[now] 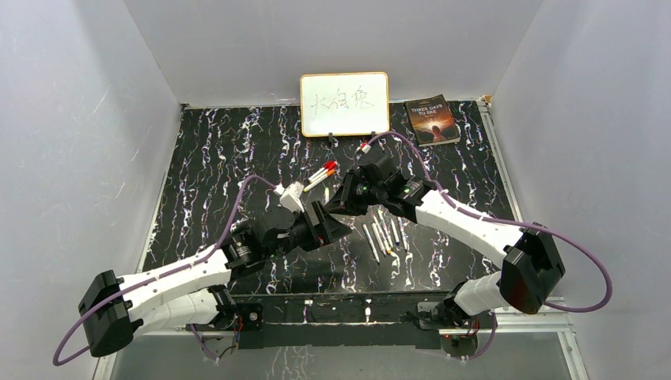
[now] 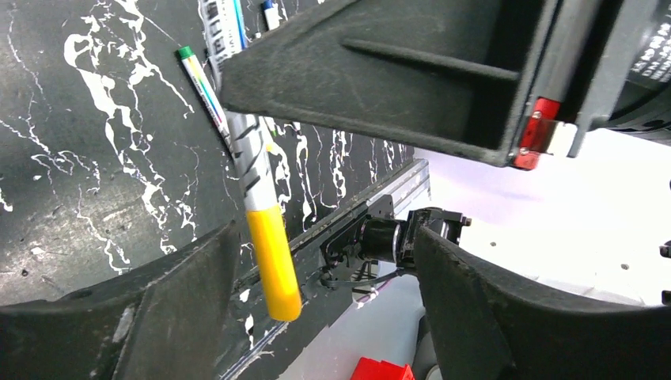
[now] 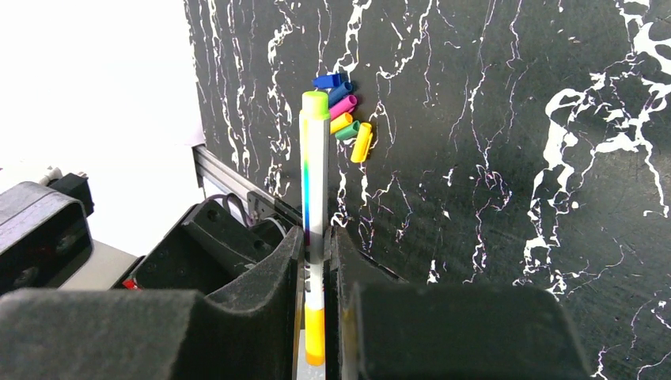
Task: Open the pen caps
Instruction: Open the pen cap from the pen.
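Note:
My right gripper (image 3: 316, 237) is shut on a white pen (image 3: 314, 182) and holds it roughly level above the table. The pen's yellow cap (image 2: 273, 261) pokes out past the right fingers (image 2: 380, 79). It hangs between the wide-apart fingers of my open left gripper (image 2: 324, 237), close to the left finger (image 2: 158, 317) and well clear of the other. Several loose pen caps (image 3: 345, 115) in blue, pink, yellow and green lie in a cluster on the black marble table (image 3: 514, 158). From above, both grippers meet mid-table, the left gripper (image 1: 332, 220) and the right gripper (image 1: 345, 202).
Several white pens (image 1: 382, 236) lie side by side right of the grippers. Two red-capped pens (image 1: 320, 174) lie behind them. A whiteboard (image 1: 344, 104) and a book (image 1: 431, 120) stand at the back edge. A green-tipped pen (image 2: 202, 87) lies below the held one.

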Controlling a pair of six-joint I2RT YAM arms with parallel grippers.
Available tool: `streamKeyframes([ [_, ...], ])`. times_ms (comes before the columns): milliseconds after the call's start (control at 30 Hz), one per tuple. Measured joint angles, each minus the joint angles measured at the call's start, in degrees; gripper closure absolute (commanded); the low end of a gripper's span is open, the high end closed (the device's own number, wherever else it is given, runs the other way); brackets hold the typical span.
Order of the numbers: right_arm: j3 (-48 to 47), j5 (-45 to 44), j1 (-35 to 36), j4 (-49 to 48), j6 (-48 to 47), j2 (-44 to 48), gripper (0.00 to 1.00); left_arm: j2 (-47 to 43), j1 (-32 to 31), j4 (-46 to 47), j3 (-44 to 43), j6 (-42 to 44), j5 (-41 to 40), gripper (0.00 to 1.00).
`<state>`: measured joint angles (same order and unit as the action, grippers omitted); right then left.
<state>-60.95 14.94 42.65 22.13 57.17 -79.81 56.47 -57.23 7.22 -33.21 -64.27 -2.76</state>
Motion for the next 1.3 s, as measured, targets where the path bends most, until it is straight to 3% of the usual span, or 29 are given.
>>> streamKeyframes([
  [300, 0.55, -0.04, 0.0, -0.39, 1.46, 0.83, 1.0, -0.81, -0.33, -0.15, 1.11, -0.39, -0.98, 0.43],
  [467, 1.7, -0.22, 0.0, -0.59, 1.9, 1.77, 1.0, -1.03, -0.35, -0.15, 1.18, -0.79, -1.25, 0.71],
  [633, 2.21, -0.22, 0.0, -0.7, 2.43, 3.15, 1.0, -1.03, -0.39, -0.63, 1.2, -1.01, -1.4, 0.76],
  [733, 2.43, -0.22, 0.0, -0.76, 2.73, 3.85, 1.0, -1.03, -0.7, -0.63, 1.2, -1.22, -1.42, 0.87],
  [867, 2.62, -0.26, 0.0, -0.76, 2.75, 4.35, 0.97, -0.98, -0.92, -1.46, 1.2, -1.38, -1.79, 0.89],
  [1067, 2.64, -0.24, 0.0, -0.04, 2.71, 4.44, 0.67, -0.94, -1.03, -1.75, 1.2, -0.9, -1.11, 0.88],
  [1300, 4.46, -0.2, 0.0, 0.48, 2.54, 6.49, 0.65, -0.9, -1.09, -2.19, 1.01, -0.02, 0.76, 0.87],
])
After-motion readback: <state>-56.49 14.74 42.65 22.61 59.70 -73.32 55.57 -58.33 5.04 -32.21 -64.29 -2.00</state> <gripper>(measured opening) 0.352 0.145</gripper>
